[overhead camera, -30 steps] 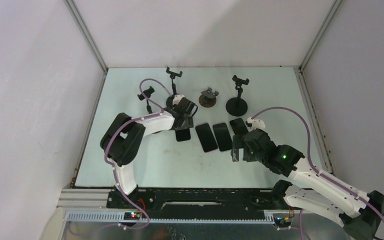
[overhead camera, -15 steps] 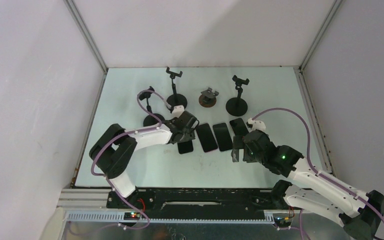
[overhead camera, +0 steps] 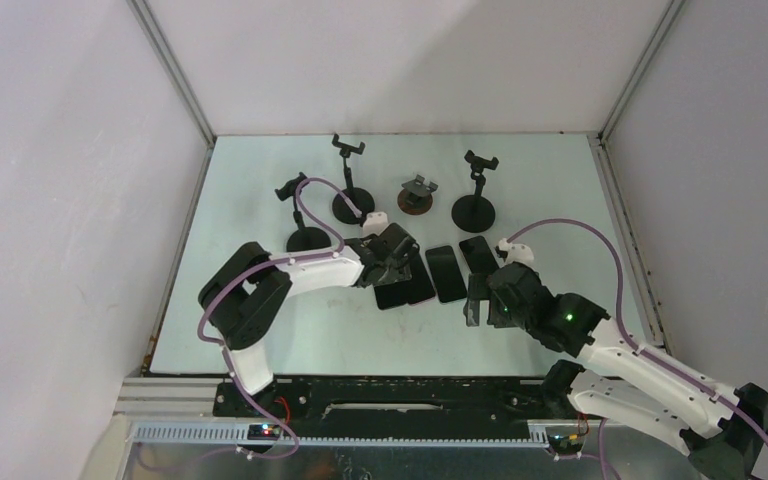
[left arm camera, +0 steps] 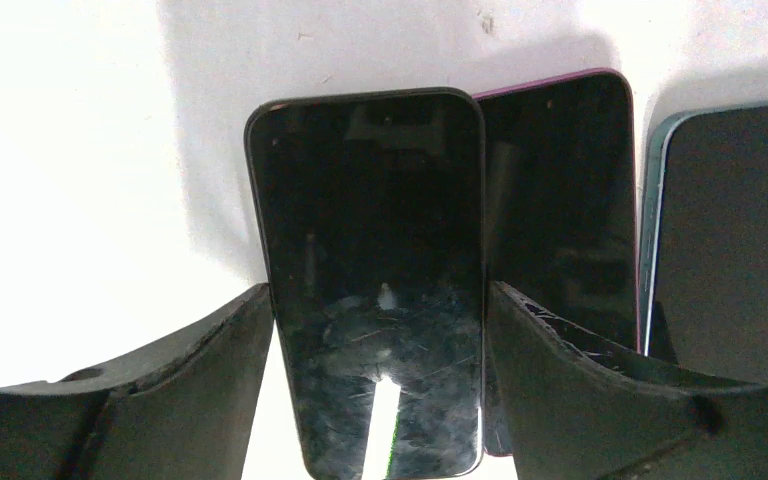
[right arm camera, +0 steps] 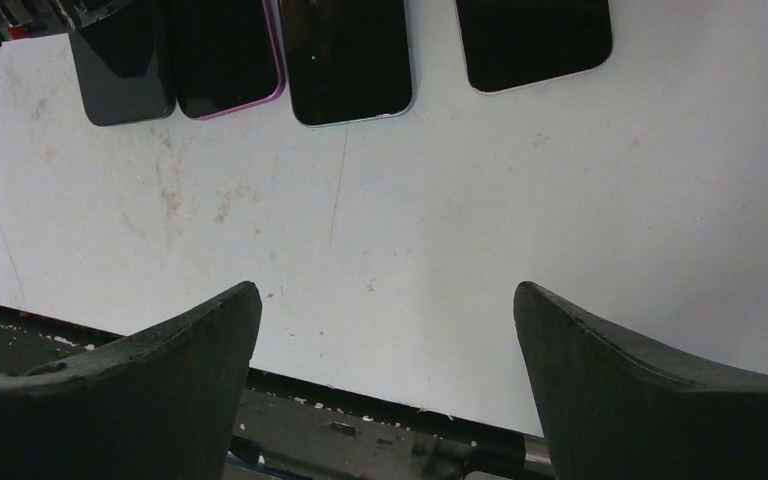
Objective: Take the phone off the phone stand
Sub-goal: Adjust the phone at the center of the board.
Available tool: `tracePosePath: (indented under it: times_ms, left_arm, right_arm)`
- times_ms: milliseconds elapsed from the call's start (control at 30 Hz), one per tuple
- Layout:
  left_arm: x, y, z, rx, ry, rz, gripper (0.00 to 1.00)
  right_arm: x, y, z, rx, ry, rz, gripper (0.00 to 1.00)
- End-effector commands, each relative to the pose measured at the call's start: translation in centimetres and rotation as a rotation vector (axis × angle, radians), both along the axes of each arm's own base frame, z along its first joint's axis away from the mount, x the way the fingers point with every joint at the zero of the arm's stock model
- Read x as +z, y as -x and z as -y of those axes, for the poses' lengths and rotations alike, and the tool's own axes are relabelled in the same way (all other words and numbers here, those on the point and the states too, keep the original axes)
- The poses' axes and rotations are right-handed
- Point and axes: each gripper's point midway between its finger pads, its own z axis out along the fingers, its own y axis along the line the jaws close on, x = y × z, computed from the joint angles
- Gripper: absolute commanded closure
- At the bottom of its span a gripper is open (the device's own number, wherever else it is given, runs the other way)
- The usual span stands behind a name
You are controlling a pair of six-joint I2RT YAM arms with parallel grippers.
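Since a moment ago my left arm has swung away from the phone stands (overhead camera: 352, 207) and over to the row of phones, and the phone (left arm camera: 370, 200) has come along with it.

My left gripper (left arm camera: 378, 295) holds this phone, with one finger pressed on each long side, near the end closest to my wrist. My right gripper (right arm camera: 385, 300) is spread wide with nothing in it. It hangs over the table (overhead camera: 560, 200) near the front edge.

All four stands are at the far part of the table, well apart from the phone. The phone is near the middle of the table, at the left end of the row. Just to its right lies a pink-edged phone (left arm camera: 560, 200), then a blue-edged phone (left arm camera: 730, 240), and the last phone (overhead camera: 477, 253) is a bit farther back.

My phone has its dark screen facing up. Its long way runs from the near side of the table to the far side, leaning a little, almost the same way as the phones next to it. From my left wrist camera, its right edge covers a thin strip of the pink-edged phone. I cannot tell if it rests on the table or hangs just above it.
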Motion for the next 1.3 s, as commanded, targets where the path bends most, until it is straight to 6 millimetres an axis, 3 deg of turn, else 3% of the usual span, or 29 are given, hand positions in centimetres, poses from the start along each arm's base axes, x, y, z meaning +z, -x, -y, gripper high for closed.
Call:
tracePosePath:
  times_ms: [0,67,233,467,633,933,1267]
  left_arm:
    - [-2.4,1.7,-0.8,0.028,-0.032,-0.098,0.17]
    - [-1.9,1.5,-1.0,0.034,-0.042,-0.083,0.12]
    - [-0.9,1.5,-1.6,0.036,-0.045,-0.057,0.12]
    - [-3.4,2.7,-2.0,0.037,-0.054,-0.115,0.20]
    - [-4.3,4.0,-3.3,0.064,-0.051,-0.128,0.19]
    - [-3.5,4.5,-4.9,0.106,-0.065,-0.104,0.13]
    - [-3.5,4.9,-5.7,0.104,-0.096,-0.107,0.13]
  right_arm:
    - [0.2,-0.1,0.1,-0.019,-0.012,0.013,0.01]
    - [0.2,-0.1,0.0,-0.015,-0.014,0.015,0.01]
    - [0.3,-0.2,-0.1,-0.013,-0.015,0.017,0.01]
    - [0.1,0.0,0.0,-0.010,-0.009,0.010,0.01]
    - [0.2,-0.1,0.1,-0.013,-0.006,0.015,0.01]
    - [-0.1,-0.2,-0.4,0.000,-0.010,0.004,0.01]
    - [-0.2,-0.1,-0.3,-0.003,-0.002,0.002,0.02]
